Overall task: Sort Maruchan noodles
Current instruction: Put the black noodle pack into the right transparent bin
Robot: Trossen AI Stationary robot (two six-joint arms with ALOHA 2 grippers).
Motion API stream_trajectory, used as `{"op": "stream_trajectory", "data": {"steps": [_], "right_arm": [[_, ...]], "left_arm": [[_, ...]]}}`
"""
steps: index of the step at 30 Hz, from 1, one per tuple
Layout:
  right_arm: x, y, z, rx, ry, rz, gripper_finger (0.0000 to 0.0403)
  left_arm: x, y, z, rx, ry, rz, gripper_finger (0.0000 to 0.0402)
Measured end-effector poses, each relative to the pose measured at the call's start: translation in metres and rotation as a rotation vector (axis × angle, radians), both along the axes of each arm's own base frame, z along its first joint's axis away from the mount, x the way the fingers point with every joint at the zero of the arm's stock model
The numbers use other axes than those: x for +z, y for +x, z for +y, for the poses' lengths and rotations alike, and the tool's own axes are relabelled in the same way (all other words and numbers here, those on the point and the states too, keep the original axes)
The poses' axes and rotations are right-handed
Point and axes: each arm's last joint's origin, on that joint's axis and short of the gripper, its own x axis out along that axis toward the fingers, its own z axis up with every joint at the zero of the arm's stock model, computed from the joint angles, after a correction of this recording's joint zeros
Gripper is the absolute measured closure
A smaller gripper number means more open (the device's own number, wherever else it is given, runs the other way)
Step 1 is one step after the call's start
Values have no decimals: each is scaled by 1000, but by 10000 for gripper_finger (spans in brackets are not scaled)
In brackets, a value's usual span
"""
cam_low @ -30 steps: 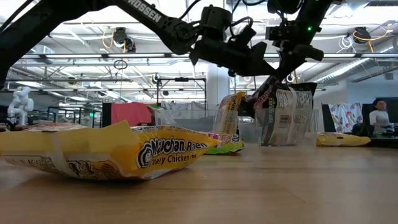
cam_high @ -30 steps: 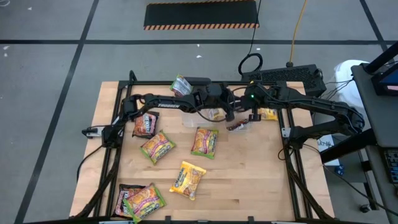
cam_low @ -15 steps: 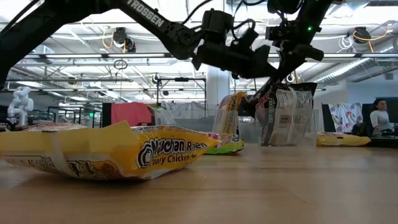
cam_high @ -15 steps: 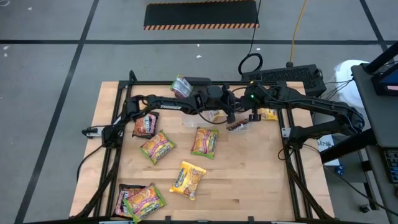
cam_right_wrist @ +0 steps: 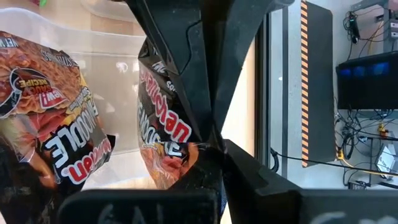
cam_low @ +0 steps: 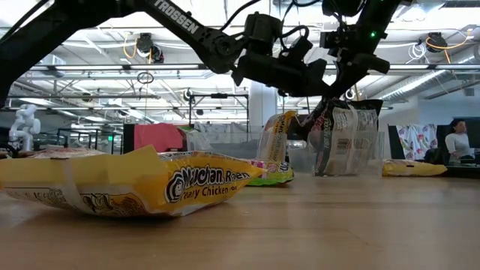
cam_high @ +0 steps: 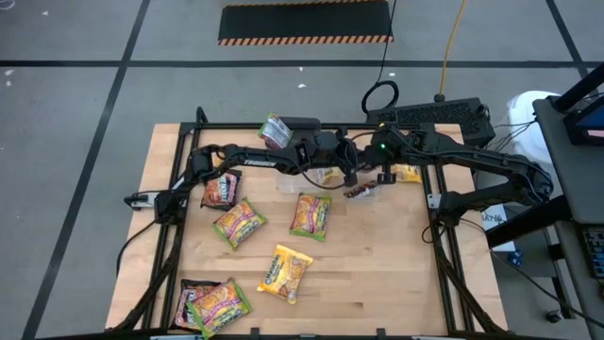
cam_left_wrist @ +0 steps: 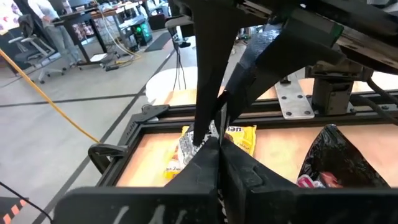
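- Near the top middle of the high view, the two arms meet over the far part of the wooden table.
- The right gripper has its fingers pinched together on the edge of a dark packet with red letters. The packet hangs from the fingers, a little above the table.
- From the right wrist view, that same dark packet sits right at the fingertips, clamped between them. A second dark packet stands just beside it, against a clear tub.
- The left gripper is just beside the right one, toward the picture's left. Its fingers are pressed together, and in the left wrist view nothing shows between them.
- From the left wrist view, a yellow packet lies flat on the table past the fingertips, apart from them.
- Lower in the high view, more packets lie flat, well apart from both grippers: a green-edged packet in the middle, another green-edged one to its left, a yellow one below them, and a dark one at the left.
- At the lower left of the high view, a green-edged packet lies partly on top of a dark packet.
- One more packet sits at the top edge of the table, behind the left arm.
- At the far right of the low view, a person sits in the room behind the table.
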Motion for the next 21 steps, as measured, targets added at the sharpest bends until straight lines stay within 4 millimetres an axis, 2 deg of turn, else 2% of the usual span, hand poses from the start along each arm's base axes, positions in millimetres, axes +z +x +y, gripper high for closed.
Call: {"op": "stream_trajectory", "data": {"steps": [6,11,21], "right_arm": [[1,-1,1,4,-1,-3,403],[10,-7,3,1,-24,-50,403],[23,-20,8,-7,-45,-123,403]], "left_arm": [[-5,-1,0,5,-8,49,398],[-9,-2,-1,-4,-28,94,399],[-20,-2,-13,-63,-66,189,400]]}}
